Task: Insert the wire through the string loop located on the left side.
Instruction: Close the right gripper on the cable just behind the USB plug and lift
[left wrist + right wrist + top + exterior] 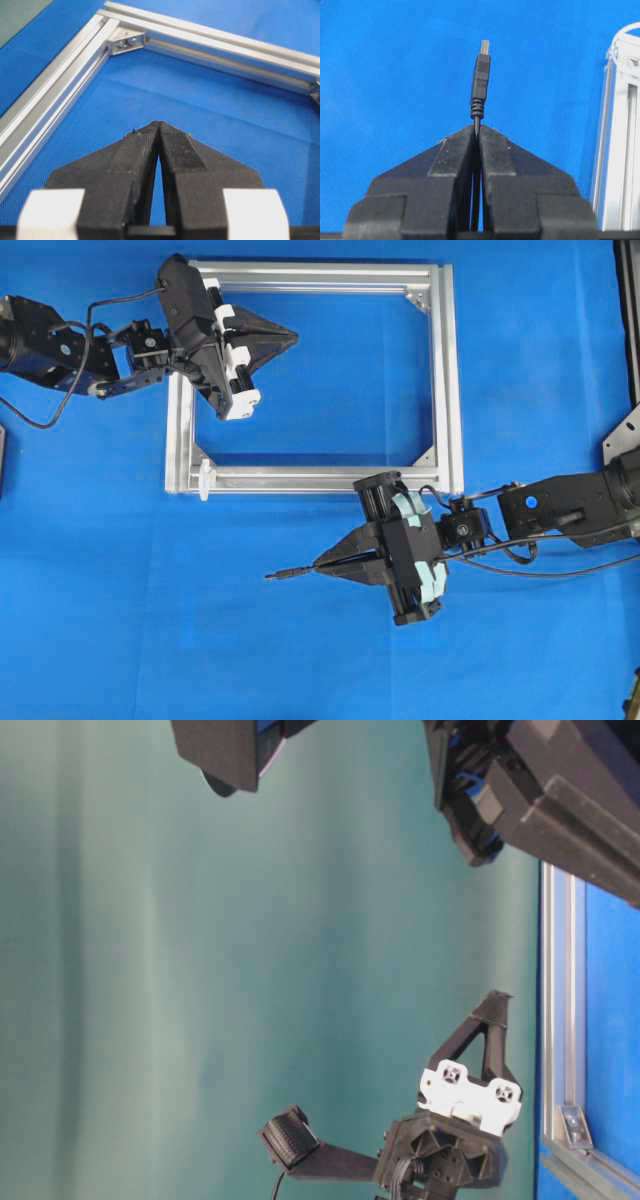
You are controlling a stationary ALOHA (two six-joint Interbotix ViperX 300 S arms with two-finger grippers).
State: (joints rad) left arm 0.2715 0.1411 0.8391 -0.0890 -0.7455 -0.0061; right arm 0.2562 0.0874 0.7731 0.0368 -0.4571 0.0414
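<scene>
Your right hand (pixel 322 566) is clamped on the wire (pixel 480 80), a thin black cable whose slim plug with metal tip projects ahead, over the blue desk (pixel 150 640) beside the frame (pixel 445 370). The white string loop (pixel 205 480) stands on the frame's near bar. Your left hand (pixel 158 125) is pressed together, empty.

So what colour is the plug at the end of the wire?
Black plug with a silver metal tip, clearest in the right wrist view.

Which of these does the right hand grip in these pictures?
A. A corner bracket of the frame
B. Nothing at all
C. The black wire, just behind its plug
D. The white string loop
C: in the right wrist view the right hand is shut on the wire, whose plug sticks out past the fingertips, apart from the frame.
</scene>
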